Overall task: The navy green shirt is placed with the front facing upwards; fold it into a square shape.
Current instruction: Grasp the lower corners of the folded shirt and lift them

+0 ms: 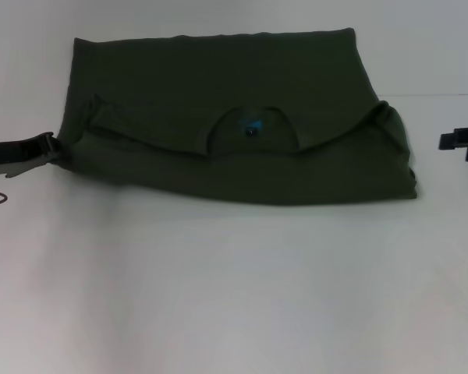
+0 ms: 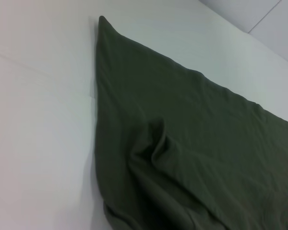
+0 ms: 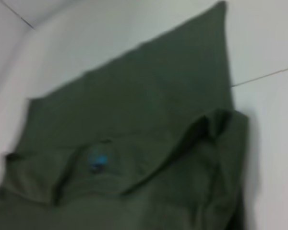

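Navy green shirt (image 1: 234,117), folded into a wide rectangle, collar and blue neck label (image 1: 253,125) showing, flat on white table

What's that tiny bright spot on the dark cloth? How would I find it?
Start at the navy green shirt spread on the white table. Follow its near folded edge to the curved collar opening at the middle. Inside sits a small blue neck label, the only bright colour on the cloth.

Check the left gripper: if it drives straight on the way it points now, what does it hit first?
Most likely the dark olive-green cotton shirt. The left gripper sits at the shirt's left edge pointing right, toward the folded cloth. Whether it already touches is unclear. The right gripper waits off the shirt's right side.
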